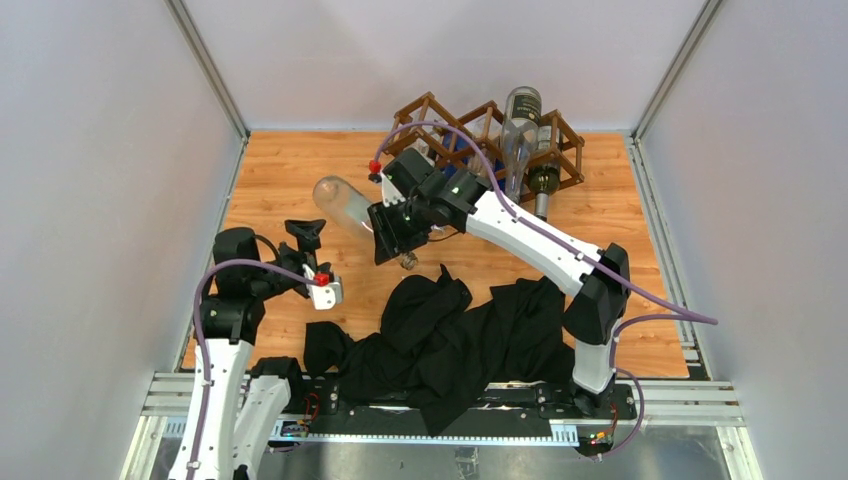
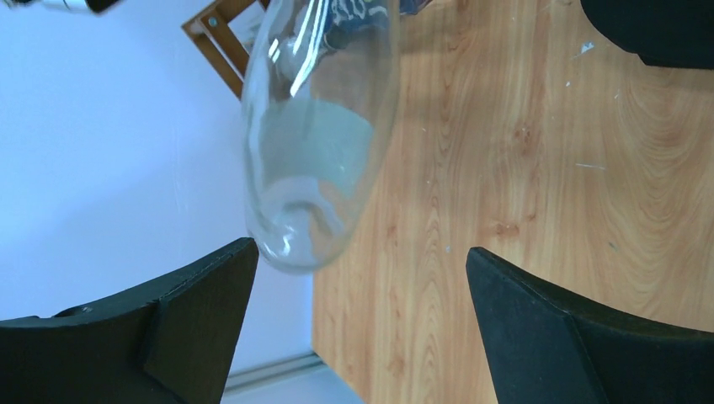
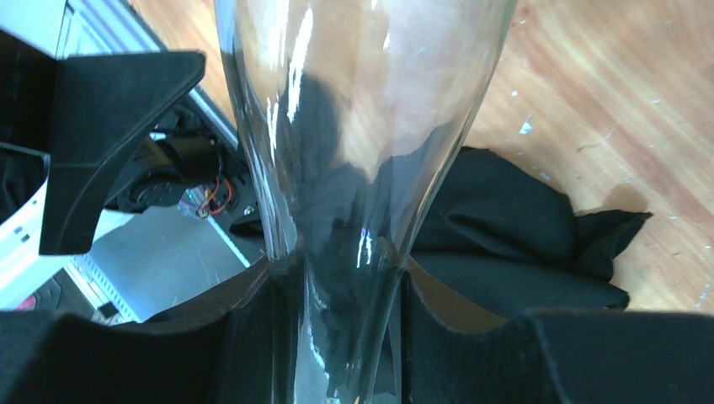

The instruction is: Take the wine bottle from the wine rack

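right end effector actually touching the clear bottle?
Touching. Right wrist view: the right end effector has both fingers pressed against the neck of the clear bottle, no gap.

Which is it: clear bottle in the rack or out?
Out. The clear bottle hangs apart from the wine rack, neck clamped in the right gripper.

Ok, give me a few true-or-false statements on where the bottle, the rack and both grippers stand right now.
1. The right gripper is shut on the neck of the clear bottle. True.
2. That bottle sits in the rack. False: it is out of the rack, over the table.
3. The left gripper is shut. False: it is open and holds nothing.
4. Another bottle is in the rack. True.
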Controlling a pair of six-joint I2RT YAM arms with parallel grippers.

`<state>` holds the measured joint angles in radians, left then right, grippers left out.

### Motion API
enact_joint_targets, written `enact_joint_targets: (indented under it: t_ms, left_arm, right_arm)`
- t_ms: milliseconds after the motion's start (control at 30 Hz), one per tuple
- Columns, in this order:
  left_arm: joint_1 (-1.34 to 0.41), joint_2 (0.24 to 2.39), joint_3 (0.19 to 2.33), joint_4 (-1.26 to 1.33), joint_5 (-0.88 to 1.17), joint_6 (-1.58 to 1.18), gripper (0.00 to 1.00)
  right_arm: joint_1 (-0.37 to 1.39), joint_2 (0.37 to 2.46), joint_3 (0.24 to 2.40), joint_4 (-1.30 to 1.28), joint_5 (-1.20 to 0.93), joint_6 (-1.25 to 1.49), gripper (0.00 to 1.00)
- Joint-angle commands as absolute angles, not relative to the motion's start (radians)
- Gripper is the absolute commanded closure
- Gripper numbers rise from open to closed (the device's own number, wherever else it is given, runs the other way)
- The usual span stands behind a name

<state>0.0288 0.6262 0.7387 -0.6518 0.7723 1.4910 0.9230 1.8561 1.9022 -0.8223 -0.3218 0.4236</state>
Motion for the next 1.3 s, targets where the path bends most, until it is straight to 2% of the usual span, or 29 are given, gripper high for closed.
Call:
enact_joint_targets:
  t_ms: [0,467,967,1033,1100,1133,1167,1200,1233,1267]
  left_arm:
    - [0.01,0.64,0.729,-0.62,0.804,1.612,0.0]
    - [-0.127,0.687,0.692,-0.606,0.71,1.68,0.0]
    - [-0.168,0.726,0.699,-0.548,0.684,1.648,0.02]
    - [-0.174,0.729,0.699,-0.544,0.684,1.65,0.13]
    - [-0.181,0.734,0.701,-0.527,0.672,1.647,0.31]
    - [-0.184,0.734,0.699,-0.504,0.667,1.628,0.45]
    - [-0.185,0.728,0.692,-0.465,0.663,1.591,0.64]
    - [-0.187,0.72,0.675,-0.399,0.658,1.537,0.75]
    - [-0.187,0.709,0.662,-0.331,0.652,1.482,0.82]
    - [-0.186,0.702,0.646,-0.269,0.647,1.445,0.9]
  right_arm:
    - [0.964,1.771,1.919,-0.712,-0.396,0.355,1.0]
    - [1.026,1.793,1.959,-0.725,-0.515,0.302,1.0]
    - [1.071,1.797,1.945,-0.703,-0.621,0.271,1.0]
    - [1.069,1.801,1.944,-0.704,-0.618,0.271,1.0]
    - [1.067,1.805,1.943,-0.704,-0.616,0.271,0.98]
    - [1.064,1.804,1.94,-0.704,-0.612,0.274,0.87]
    - [1.059,1.802,1.935,-0.703,-0.606,0.281,0.73]
    - [1.051,1.8,1.929,-0.702,-0.601,0.288,0.58]
    - [1.04,1.796,1.919,-0.697,-0.599,0.299,0.53]
    - [1.029,1.788,1.907,-0.688,-0.599,0.311,0.43]
